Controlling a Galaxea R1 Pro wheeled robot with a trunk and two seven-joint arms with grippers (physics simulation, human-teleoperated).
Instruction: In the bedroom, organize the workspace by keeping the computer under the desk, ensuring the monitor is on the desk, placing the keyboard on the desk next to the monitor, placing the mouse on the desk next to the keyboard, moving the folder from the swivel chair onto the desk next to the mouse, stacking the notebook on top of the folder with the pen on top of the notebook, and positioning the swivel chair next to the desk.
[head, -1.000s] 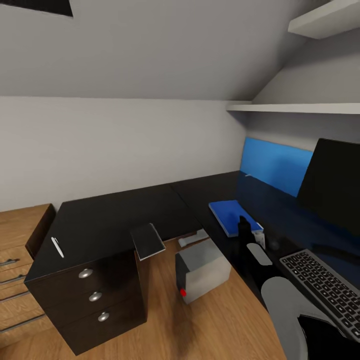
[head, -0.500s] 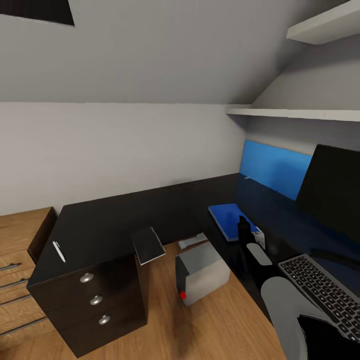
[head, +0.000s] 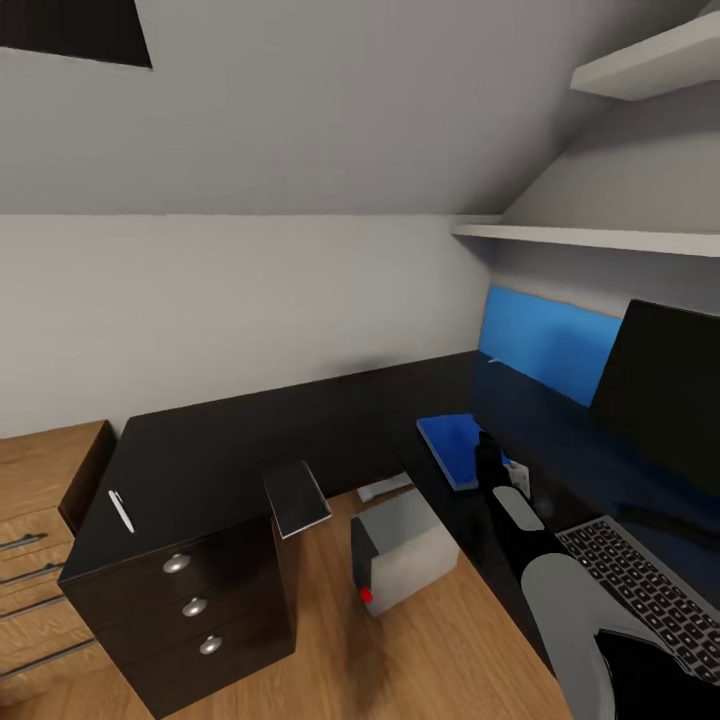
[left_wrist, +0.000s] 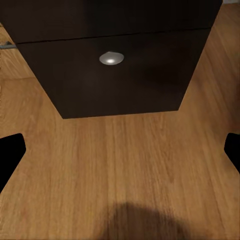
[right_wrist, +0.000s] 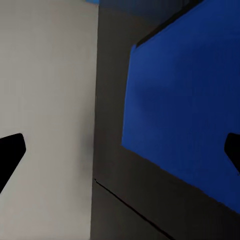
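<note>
1. The right gripper (right_wrist: 120, 150) has its jaws spread wide with nothing between them; it hangs over the blue folder (head: 456, 448), touching nothing.
2. The left gripper (left_wrist: 120, 150) is likewise spread wide and empty, facing the wood floor (left_wrist: 125, 165) in front of a black drawer unit (head: 190, 600).
3. The folder lies flat on the desk (head: 560, 440), near its front edge, between the blue back panel (head: 550, 345) and the keyboard (head: 650, 585).
4. The monitor (head: 665, 390) stands on the desk behind the keyboard.
5. The computer (head: 405, 550) sits on the floor at the desk's front edge.
6. The notebook (head: 297, 498) overhangs the front corner of the black drawer unit, and the pen (head: 121, 511) lies near the unit's opposite edge.
7. Two white shelves (head: 590, 238) hang over the desk below the sloped ceiling (head: 330, 100).
</note>
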